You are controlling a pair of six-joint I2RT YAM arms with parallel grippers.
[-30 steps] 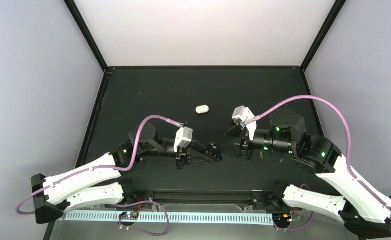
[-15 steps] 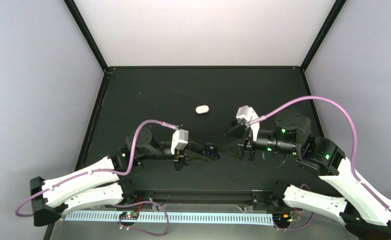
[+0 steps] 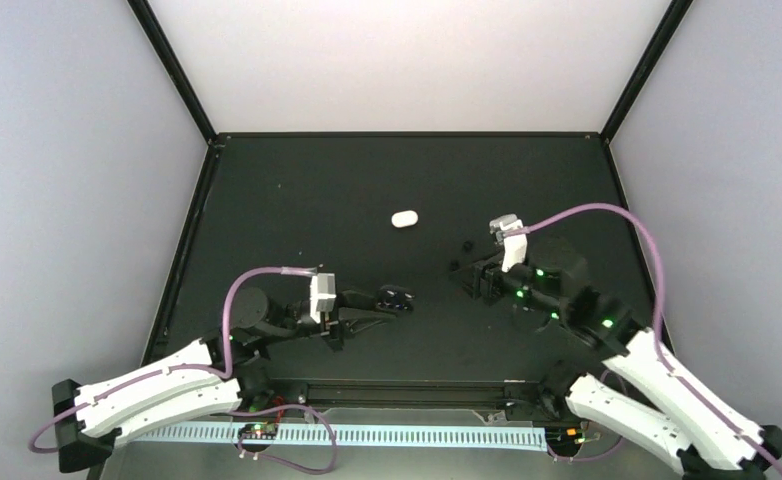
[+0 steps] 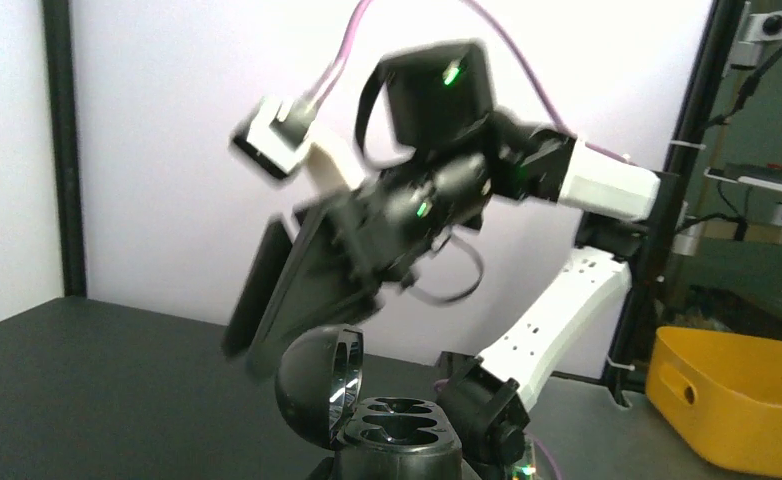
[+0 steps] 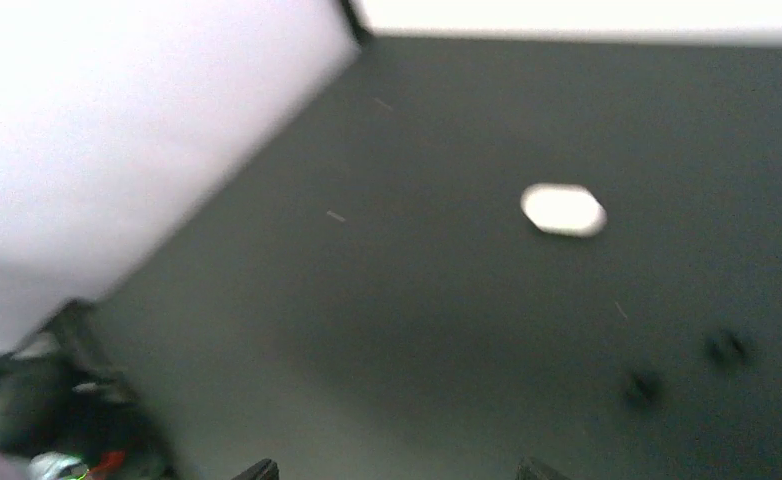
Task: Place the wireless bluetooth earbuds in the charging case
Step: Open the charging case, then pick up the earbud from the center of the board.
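My left gripper (image 3: pixel 382 300) is shut on the black charging case (image 3: pixel 399 296) and holds it off the table. In the left wrist view the case (image 4: pixel 397 430) stands open, its round lid (image 4: pixel 312 385) tipped left and its wells empty. My right gripper (image 3: pixel 465 280) is open and empty, its fingertips (image 5: pixel 257 467) wide apart at the bottom of a blurred right wrist view. Two black earbuds (image 3: pixel 464 243) lie on the mat beside it; they also show in the right wrist view (image 5: pixel 729 347). No white earbuds show.
A white oval object (image 3: pixel 404 218) lies on the black mat toward the back middle, also in the right wrist view (image 5: pixel 563 210). Black frame posts stand at the back corners. A yellow bin (image 4: pixel 737 395) sits off the table.
The grippers, tip to tip near the middle before, have drawn apart. My left gripper moved left with the case. My right gripper swung back to the right.
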